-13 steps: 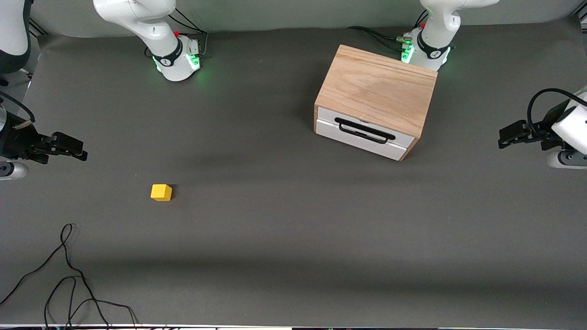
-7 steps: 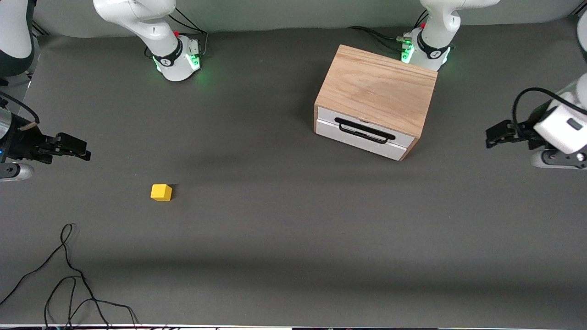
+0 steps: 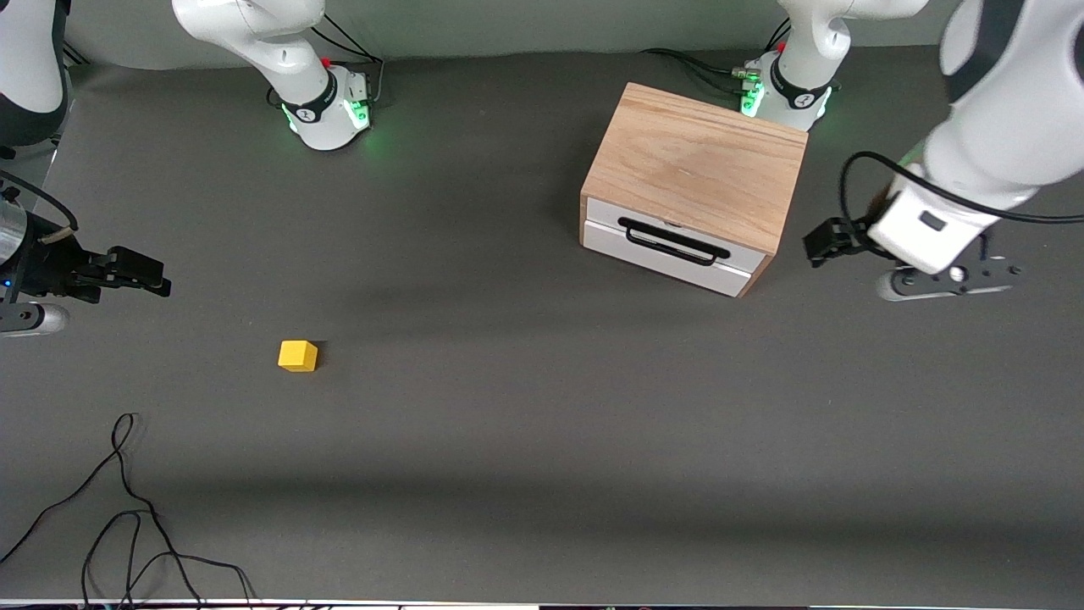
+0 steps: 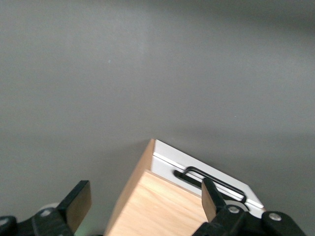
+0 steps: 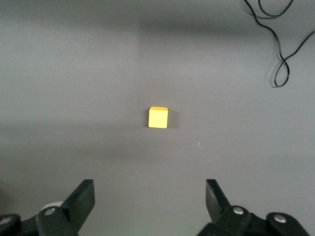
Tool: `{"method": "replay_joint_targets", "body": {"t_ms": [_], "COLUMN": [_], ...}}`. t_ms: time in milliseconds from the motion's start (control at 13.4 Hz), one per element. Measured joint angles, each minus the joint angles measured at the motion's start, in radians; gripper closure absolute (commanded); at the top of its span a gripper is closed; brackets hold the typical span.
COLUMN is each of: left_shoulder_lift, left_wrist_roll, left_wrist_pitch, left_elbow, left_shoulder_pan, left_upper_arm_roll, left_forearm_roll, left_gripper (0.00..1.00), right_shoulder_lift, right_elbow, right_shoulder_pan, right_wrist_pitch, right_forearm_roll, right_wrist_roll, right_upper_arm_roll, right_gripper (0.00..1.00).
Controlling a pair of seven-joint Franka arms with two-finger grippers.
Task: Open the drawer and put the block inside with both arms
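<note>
The light oak box (image 3: 694,165) stands near the left arm's base, and its white drawer (image 3: 656,254) with the black wire handle (image 3: 673,241) is shut. My left gripper (image 3: 826,240) hovers open beside the box, toward the left arm's end of the table. In the left wrist view its open gripper (image 4: 145,191) frames the box top (image 4: 162,206) and the drawer front (image 4: 170,160). The yellow block (image 3: 297,356) lies on the mat toward the right arm's end. My right gripper (image 3: 140,271) hangs open and empty, short of the block. The right wrist view shows the block (image 5: 158,117) ahead of that open gripper (image 5: 150,189).
A loose black cable (image 3: 127,500) lies on the grey mat near the front camera at the right arm's end, also in the right wrist view as a cable (image 5: 283,44). Both arm bases (image 3: 326,110) (image 3: 788,93) stand along the table's back edge.
My left arm has swung in from the table's end and its gripper now sits close to the box's side. My right gripper has edged slightly inward. Block and drawer have not moved.
</note>
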State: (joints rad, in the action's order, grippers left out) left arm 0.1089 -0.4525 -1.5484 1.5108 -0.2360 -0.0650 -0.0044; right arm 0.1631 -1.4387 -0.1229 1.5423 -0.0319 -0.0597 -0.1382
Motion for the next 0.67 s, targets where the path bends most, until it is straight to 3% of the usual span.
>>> {"method": "replay_joint_targets", "body": {"t_ms": [672], "left_shoulder_lift": [0.011], "left_wrist_roll": [-0.763], "left_wrist_pitch": [-0.082], "left_elbow": [0.051], "left_shoulder_pan": [-0.238], "left_upper_arm_roll": [-0.007], "left_forearm_roll": [-0.035], "left_gripper": [0.00], "right_shoulder_lift": [0.026], "right_elbow": [-0.003], "right_shoulder_pan": [0.000], "right_wrist_pitch": [0.006], "right_forearm_roll": [0.000], "right_wrist_roll": [0.000], "right_upper_arm_roll": [-0.001], "right_gripper": [0.00]}}
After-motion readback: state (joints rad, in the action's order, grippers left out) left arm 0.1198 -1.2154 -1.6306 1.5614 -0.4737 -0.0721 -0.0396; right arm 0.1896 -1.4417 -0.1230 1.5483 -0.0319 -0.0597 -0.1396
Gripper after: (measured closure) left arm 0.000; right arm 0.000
